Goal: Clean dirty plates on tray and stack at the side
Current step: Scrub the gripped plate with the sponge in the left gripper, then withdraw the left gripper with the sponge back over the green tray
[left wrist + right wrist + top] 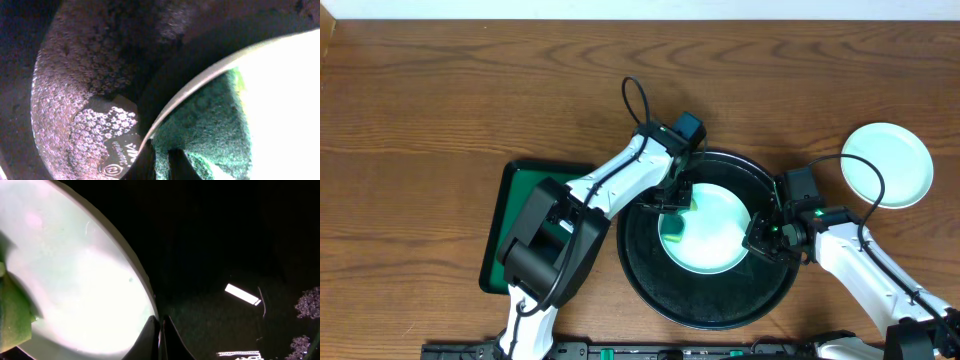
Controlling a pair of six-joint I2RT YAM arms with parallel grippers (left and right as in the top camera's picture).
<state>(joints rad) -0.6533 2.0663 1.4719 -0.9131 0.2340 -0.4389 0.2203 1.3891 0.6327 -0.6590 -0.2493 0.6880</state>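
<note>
Note: left pincer (672,200) clamps green sponge (210,125) on smeared plate (705,228); right pincer (758,238) pinches its rim — thin hold. Hard scrubbing could slide plate free across tray (650,280).

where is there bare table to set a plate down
Bare: the wide tabletop at top left, above the green tray. Crowded: the black tray, where left gripper with sponge and right gripper work the smeared plate, and the gap toward the clean plate.
</note>
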